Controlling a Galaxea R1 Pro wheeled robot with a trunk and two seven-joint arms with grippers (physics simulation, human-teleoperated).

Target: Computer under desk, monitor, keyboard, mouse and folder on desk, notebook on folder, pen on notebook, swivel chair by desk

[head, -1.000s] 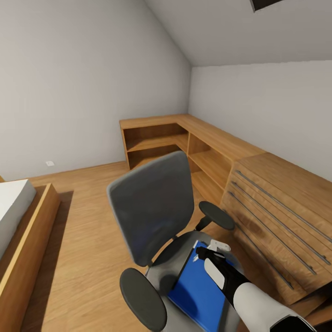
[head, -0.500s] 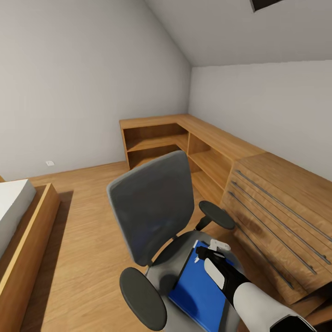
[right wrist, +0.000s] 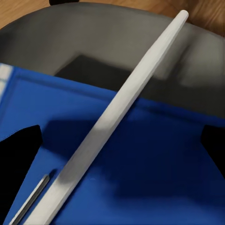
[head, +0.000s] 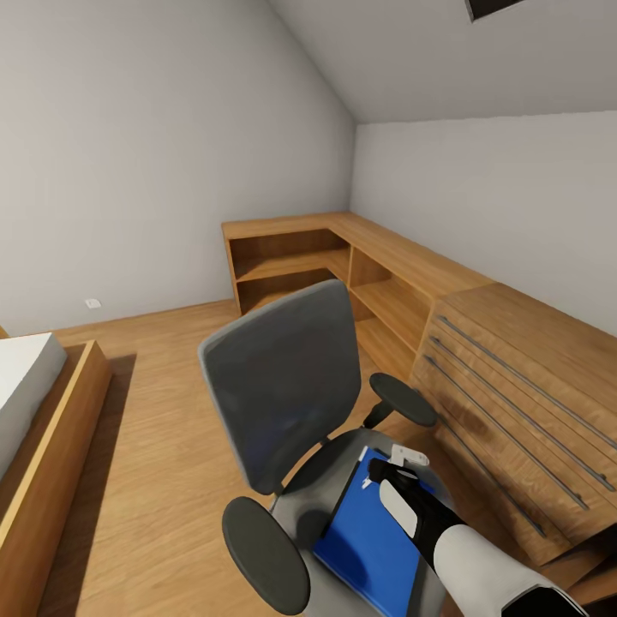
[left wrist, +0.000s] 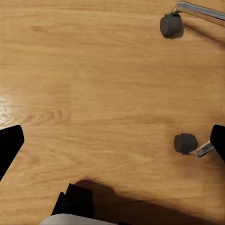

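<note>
1. While the blue folder (head: 377,540) lies flat on the grey seat of the swivel chair (head: 283,394), the right gripper (head: 396,467) hangs low over its far end, close to the seat's back edge.
2. Seen from the right wrist, the folder (right wrist: 140,159) fills most of the picture, with the grey seat (right wrist: 93,42) beyond its edge and a thin metal clip (right wrist: 28,199) along one side.
3. A white pen-like rod (right wrist: 117,108) crosses that picture slantwise above the folder; whether it touches the cover cannot be told.
4. The right gripper's dark fingertips (right wrist: 18,159) sit at the two sides of the wrist picture, well apart, with the folder between them and nothing clamped.
5. The chair's backrest stands upright and its two dark armrests (head: 261,548) flank the seat.
6. Beside the chair, on the robot's right, stands a wooden chest of drawers (head: 523,403) with long metal handles, and a low wooden shelf unit (head: 343,257) runs on into the room's corner.
7. At the robot's left a wooden bed frame (head: 51,463) with a white mattress sits on the plank floor (head: 154,411).
8. From the left wrist, the left gripper (left wrist: 112,140) points down at bare floor, its dark fingertips (left wrist: 9,145) spread wide and holding nothing.
9. Two chair castors (left wrist: 185,143) on chrome legs show near that gripper.
</note>
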